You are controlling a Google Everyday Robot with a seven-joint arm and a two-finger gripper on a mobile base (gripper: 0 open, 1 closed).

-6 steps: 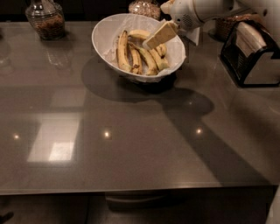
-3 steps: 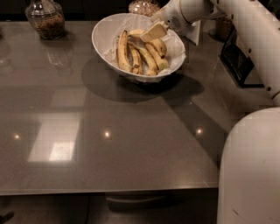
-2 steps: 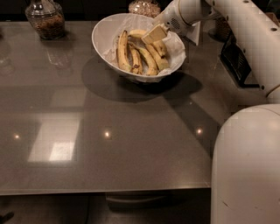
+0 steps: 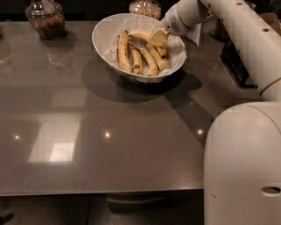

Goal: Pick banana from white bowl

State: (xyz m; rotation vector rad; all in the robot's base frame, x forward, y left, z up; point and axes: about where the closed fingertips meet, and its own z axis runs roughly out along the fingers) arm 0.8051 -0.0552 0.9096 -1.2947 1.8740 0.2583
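The white bowl point(image 4: 105, 41) with its crinkled paper lining stands at the back middle of the grey table. Several bananas lie in it. The banana point(image 4: 160, 62) is the thick, strongly curved yellow one that arcs from the bowl's top middle down to its right side. Two slimmer, brown-streaked bananas point(image 4: 123, 52) lie to its left. My gripper point(image 4: 157, 38) reaches in from the right over the bowl's far right rim and sits down on the upper part of the curved banana, hiding that stretch of it.
A glass jar point(image 4: 45, 18) with dark contents stands at the back left, and another jar point(image 4: 145, 6) behind the bowl. A black rack point(image 4: 233, 61) and a white card point(image 4: 196, 34) are at the right. My white arm and body point(image 4: 243, 162) fill the lower right.
The gripper has moved left and down from above the bowl's right rim onto the bananas. My arm and body have come further into view on the right.
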